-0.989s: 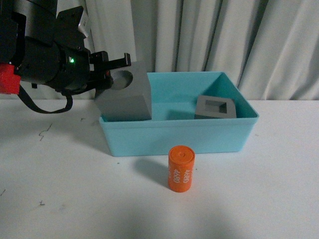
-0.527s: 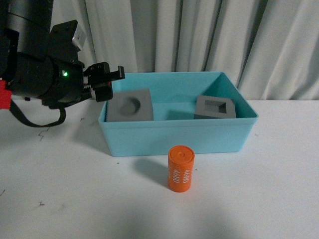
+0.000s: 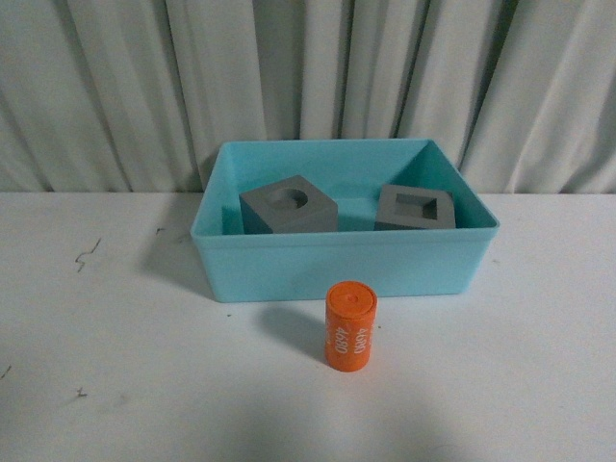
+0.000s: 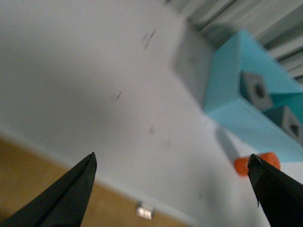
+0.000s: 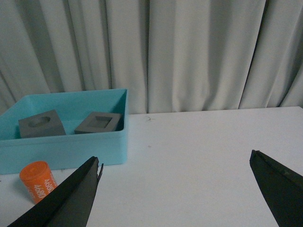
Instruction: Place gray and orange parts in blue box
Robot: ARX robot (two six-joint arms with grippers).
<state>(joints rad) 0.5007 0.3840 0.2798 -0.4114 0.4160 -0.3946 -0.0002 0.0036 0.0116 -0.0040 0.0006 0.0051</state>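
A white table (image 3: 115,385) bears the blue box (image 3: 337,265), with the round-recess cube (image 3: 289,207) and the square-recess cube (image 3: 415,208) inside. The orange cylinder (image 3: 349,325) stands upright just before it. The left gripper (image 4: 171,158) and the right gripper (image 5: 173,157) both have their fingers spread wide.

Light turquoise all over the box (image 3: 337,269). Matte gray on the left cube (image 3: 289,207) and the right cube (image 3: 416,209), darker in the recesses. Bright orange on the cylinder (image 3: 350,325), with white "4680" lettering. White on the table (image 3: 144,385), flecked with small dark marks. Pale gray on the curtain (image 3: 115,87).

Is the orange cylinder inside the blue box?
Out: orange cylinder stands upright on the table, in front of the blue box.
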